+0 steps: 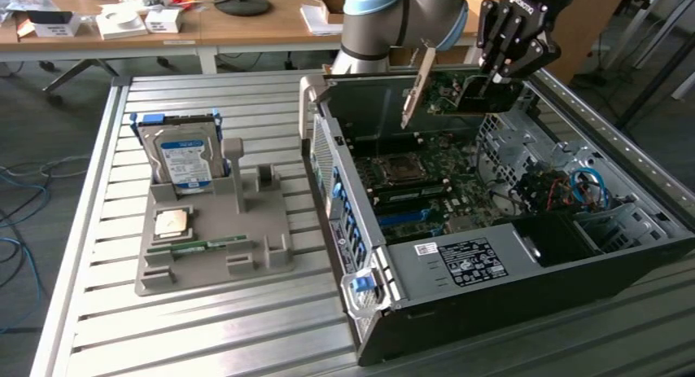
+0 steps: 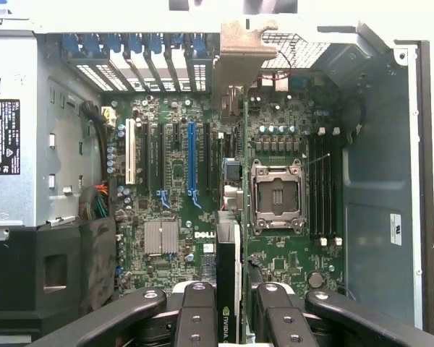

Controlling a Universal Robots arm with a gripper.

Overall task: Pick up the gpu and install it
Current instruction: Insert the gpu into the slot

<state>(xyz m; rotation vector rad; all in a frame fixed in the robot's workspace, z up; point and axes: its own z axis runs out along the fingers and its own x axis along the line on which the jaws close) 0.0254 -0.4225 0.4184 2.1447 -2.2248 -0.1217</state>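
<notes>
We see gripper (image 1: 491, 84) clamped partway shut on gpu (image 1: 445, 94), upper right of frame. Card hangs edge-down above motherboard (image 1: 434, 181), bracket (image 1: 418, 82) end toward exterior view's left.

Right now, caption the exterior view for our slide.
Gripper holds the gpu over the open computer case; hard drive stands in the grey holder.

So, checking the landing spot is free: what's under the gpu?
The gpu, held by the gripper, hangs over the motherboard; empty expansion slots and the CPU socket show. The strip directly beneath the card's edge is covered.
</notes>
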